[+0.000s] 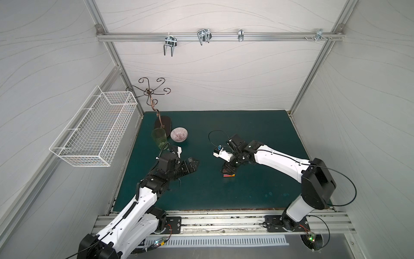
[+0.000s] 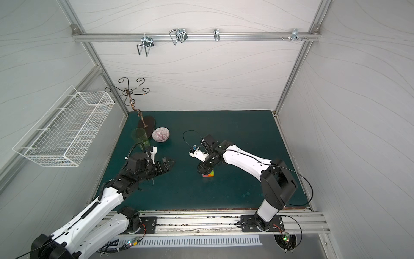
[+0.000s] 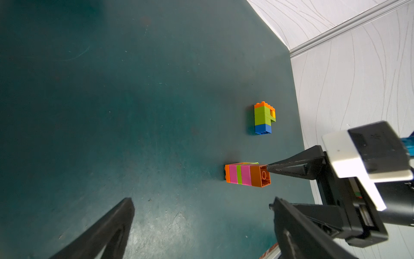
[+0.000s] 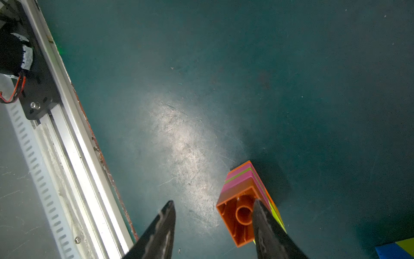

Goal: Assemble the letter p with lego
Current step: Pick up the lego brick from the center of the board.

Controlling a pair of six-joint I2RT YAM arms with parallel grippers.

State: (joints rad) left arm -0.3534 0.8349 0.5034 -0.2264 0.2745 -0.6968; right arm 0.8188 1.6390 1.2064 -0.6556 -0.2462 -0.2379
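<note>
The lego shows as two built pieces on the green mat (image 3: pixel 112 112). A striped orange, magenta and lime stack (image 3: pixel 246 175) stands upright, its hollow orange end (image 4: pixel 237 215) facing my right wrist camera. In both top views only its edge (image 1: pixel 229 175) (image 2: pixel 208 173) peeks from under my right gripper (image 1: pixel 226 169). My right gripper (image 4: pixel 213 201) is open, one fingertip (image 4: pixel 259 210) against that orange end and the other apart from it. An orange, lime, yellow and blue piece (image 3: pixel 264 118) lies just beyond. My left gripper (image 3: pixel 201 199) (image 1: pixel 197 164) is wide open over bare mat.
At the mat's back left stand a striped bowl (image 1: pixel 179 134), a green glass (image 1: pixel 159 138) and a curled metal stand (image 1: pixel 163 123). A white wire basket (image 1: pixel 96 132) hangs on the left wall. A metal rail (image 1: pixel 224 220) runs along the front edge.
</note>
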